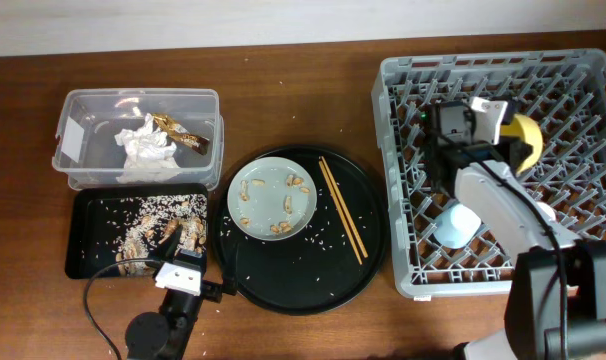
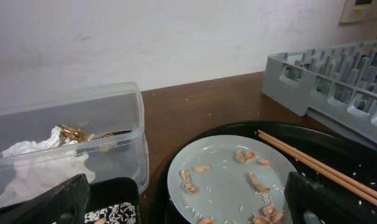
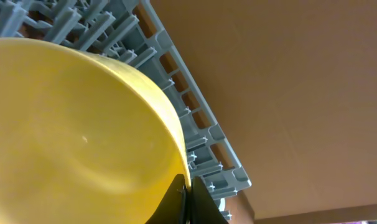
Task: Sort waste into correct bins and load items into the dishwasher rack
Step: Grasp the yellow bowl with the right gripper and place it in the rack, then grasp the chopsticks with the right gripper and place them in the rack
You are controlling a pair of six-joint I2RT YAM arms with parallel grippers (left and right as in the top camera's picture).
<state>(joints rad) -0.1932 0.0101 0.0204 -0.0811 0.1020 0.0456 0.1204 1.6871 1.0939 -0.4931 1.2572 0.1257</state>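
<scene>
- A clear tub (image 1: 78, 110) stands at the far left of the desk (image 1: 313, 90). It holds the crumpled white tissue (image 1: 145, 148) and the brown-and-gold wrapper (image 1: 186, 136).
- Just in front of the tub is the shallow black tray (image 1: 78, 240), strewn with rice and brownish scraps (image 1: 148, 225).
- The left jaws hang over that tray's near right corner, spread wide apart and empty. One finger (image 2: 55, 199) shows at each side of the wrist view.
- The round black tray (image 1: 313, 285) carries the grey plate (image 1: 268, 195), with food scraps (image 1: 297, 182) on it. The chopsticks (image 1: 341, 208) lie together to the plate's right.
- The grey rack (image 1: 398, 180) fills the right side, with a light-blue cup (image 1: 457, 225) among its pegs.
- The right jaws are clamped on the rim of the yellow bowl (image 1: 526, 140), which is tilted on edge inside the rack.
</scene>
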